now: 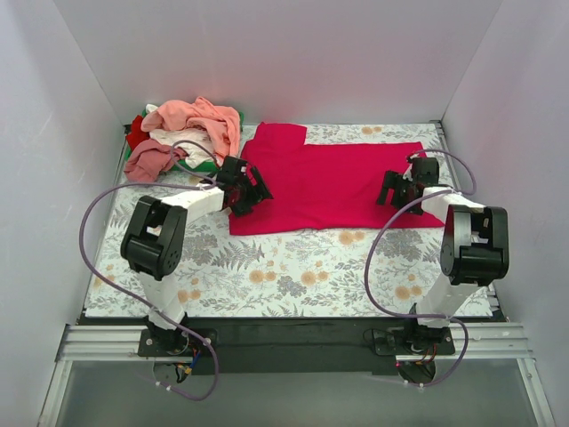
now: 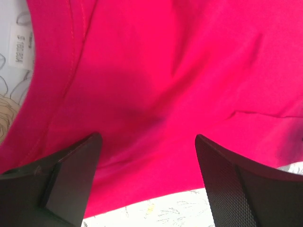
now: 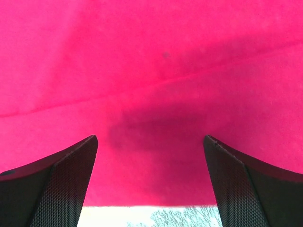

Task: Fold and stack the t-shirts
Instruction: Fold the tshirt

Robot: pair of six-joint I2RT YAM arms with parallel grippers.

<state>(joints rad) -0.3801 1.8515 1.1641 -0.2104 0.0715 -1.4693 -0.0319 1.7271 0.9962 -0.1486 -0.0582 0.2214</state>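
Crimson-magenta and soft, the short-sleeved t-shirt (image 1: 329, 182) lies spread flat across the far half of the floral tabletop (image 1: 293, 267). Only the left wrist view shows us its small white size label (image 2: 20, 46). The left pincer (image 1: 252, 197) hangs over the shirt's left edge and the right pincer (image 1: 396, 191) over its right edge, both gaping, gripping nothing.

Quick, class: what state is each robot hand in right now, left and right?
Left hand: open, holding nothing, over the crimson t-shirt.
Right hand: open, holding nothing, over the same t-shirt.
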